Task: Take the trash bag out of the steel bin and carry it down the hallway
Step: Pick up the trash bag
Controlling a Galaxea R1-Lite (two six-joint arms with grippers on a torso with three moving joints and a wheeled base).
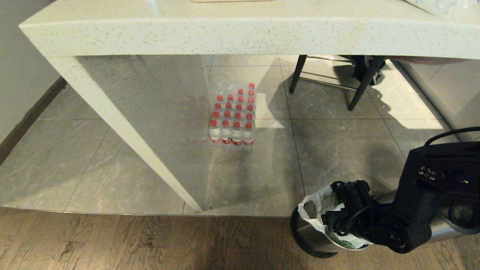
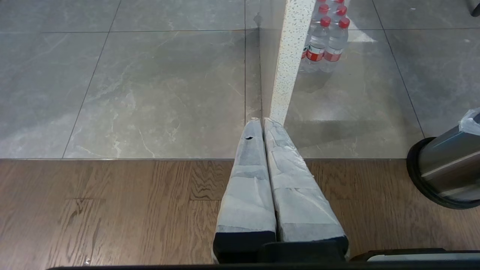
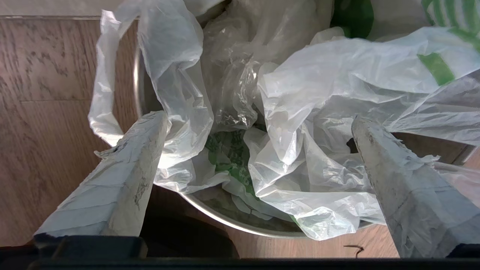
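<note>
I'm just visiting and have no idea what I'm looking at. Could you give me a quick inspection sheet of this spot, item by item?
Surface: wood floor in front, meeting glossy grey tiles beyond.
Job's things: steel bin on the wood floor; trash bag, white with green print, in it, its edges spilling over the rim.
Clutter: pack of red-capped water bottles on the tiles under the stone table.
Grippers: right gripper open, fingers either side of the crumpled bag at the bin's mouth, nothing gripped. Left gripper shut, empty, above the floor, away from the bin.
Cables: black cable looping on the right arm.
Surroundings: dark chair legs behind the table; wall with baseboard on the left.
</note>
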